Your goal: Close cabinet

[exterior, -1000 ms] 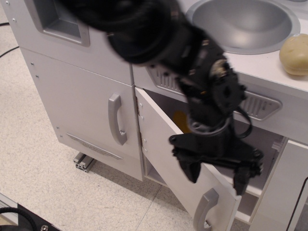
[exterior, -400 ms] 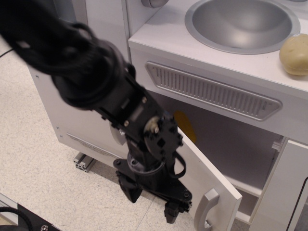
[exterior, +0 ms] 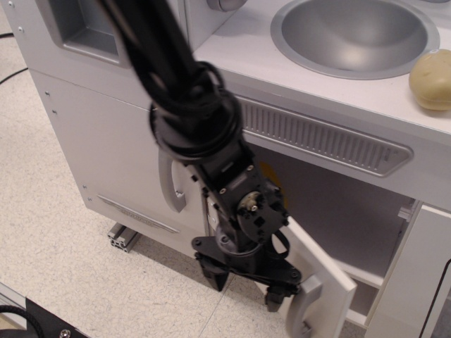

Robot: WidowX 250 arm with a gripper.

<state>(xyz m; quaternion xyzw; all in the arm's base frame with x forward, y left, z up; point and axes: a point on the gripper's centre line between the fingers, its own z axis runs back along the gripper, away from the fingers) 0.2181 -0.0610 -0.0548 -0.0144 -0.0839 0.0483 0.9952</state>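
While the cabinet door (exterior: pixel 320 264) hangs open, I hold my spread, empty gripper (exterior: pixel 246 285) at its nine o'clock to push it shut.

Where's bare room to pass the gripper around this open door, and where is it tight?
Free: floor left of the gripper, below the tall door; cupboard interior under the vent panel. Crowded: the cabinet door edge, where the gripper sits beside the grey handle.

1 cabinet (exterior: pixel 320 271), 1 sink (exterior: pixel 356 35), 2 handles (exterior: pixel 167 182)
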